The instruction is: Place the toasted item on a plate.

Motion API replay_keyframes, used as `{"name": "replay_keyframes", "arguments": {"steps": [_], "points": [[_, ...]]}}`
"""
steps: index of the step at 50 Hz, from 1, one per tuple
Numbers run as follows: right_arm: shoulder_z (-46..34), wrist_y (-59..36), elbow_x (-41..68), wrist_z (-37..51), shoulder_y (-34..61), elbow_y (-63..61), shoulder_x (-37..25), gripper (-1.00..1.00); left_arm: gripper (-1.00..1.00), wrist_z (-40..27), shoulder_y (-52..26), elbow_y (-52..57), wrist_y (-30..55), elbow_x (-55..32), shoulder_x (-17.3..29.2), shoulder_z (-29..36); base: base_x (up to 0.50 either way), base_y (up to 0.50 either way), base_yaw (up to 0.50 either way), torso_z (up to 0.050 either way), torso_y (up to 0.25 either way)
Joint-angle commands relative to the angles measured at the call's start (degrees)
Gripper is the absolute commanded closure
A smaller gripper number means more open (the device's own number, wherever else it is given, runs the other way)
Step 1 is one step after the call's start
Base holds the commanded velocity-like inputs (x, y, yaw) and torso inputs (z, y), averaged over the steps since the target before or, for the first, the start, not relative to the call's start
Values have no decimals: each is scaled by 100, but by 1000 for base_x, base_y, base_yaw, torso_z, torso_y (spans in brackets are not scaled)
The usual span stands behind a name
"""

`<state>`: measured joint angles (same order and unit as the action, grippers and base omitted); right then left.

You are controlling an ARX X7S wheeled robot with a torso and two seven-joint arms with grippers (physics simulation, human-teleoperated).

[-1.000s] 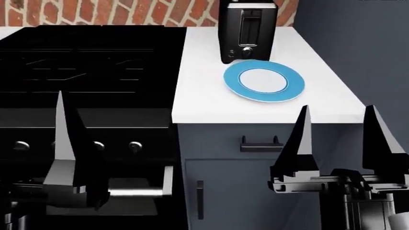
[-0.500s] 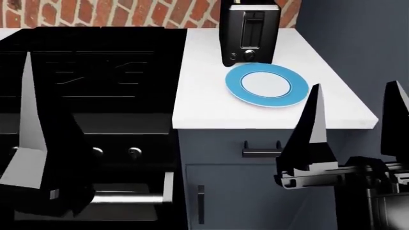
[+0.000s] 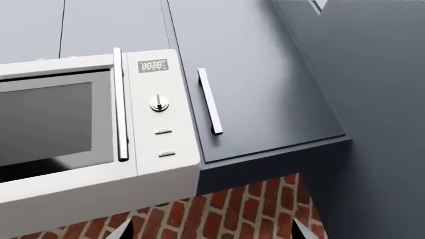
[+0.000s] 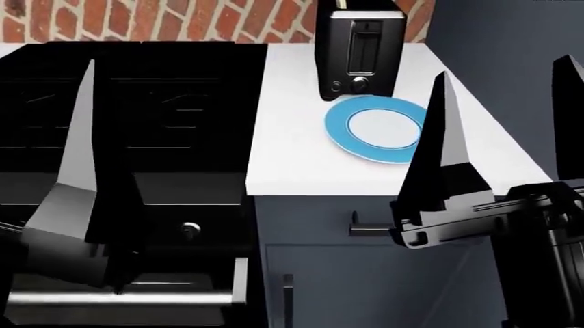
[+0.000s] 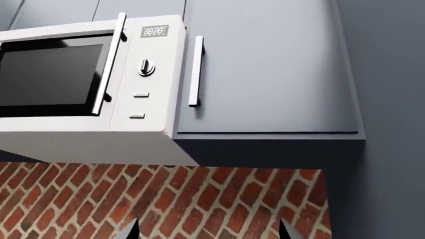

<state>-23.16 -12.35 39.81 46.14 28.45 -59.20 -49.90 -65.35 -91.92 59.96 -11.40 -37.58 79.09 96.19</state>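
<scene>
Both arms had risen; nothing gripped yet.
My right gripper (image 4: pixel 502 130) and left gripper (image 4: pixel 91 137) stayed wide; toast (image 4: pixel 340 3) sat in the toaster (image 4: pixel 359 51), counter's (image 4: pixel 292 157) back edge, plate (image 4: pixel 377 128) before it.

Microwave (image 3: pixel 93 134) display (image 3: pixel 153 65): pale digits, seemingly 88:88, blurred.
Microwave button labels (image 3: pixel 163 131): too small to read.
Toaster (image 4: pixel 360 48): no legible marking.

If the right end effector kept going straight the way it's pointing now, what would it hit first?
Probably the dark grey wall cabinet. The right end effector points up at its lower part, above the red brick. Depth is unclear.
</scene>
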Motion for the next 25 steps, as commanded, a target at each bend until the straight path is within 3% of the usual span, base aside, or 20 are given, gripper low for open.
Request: {"name": "replay_keyframes", "arguments": {"steps": [1,5,16,25], "points": [[-504,181,291,566,383,0,-546,-100,-100,-556,-2107,-1,-310,23,64,2463,121,35,0,0,0],[-567,190,248,587,413,-4,-563,-100,-100,-667,-2386,-2,-385,85,30,2811,120,105,0,0,0],[-696,257,170,639,477,52,-577,-100,-100,-898,-3041,-5,-557,262,-26,3686,124,380,0,0,0],[-631,455,170,666,377,177,-678,-100,-100,-1179,-2987,-23,-567,456,-288,3923,131,399,0,0,0]]}}
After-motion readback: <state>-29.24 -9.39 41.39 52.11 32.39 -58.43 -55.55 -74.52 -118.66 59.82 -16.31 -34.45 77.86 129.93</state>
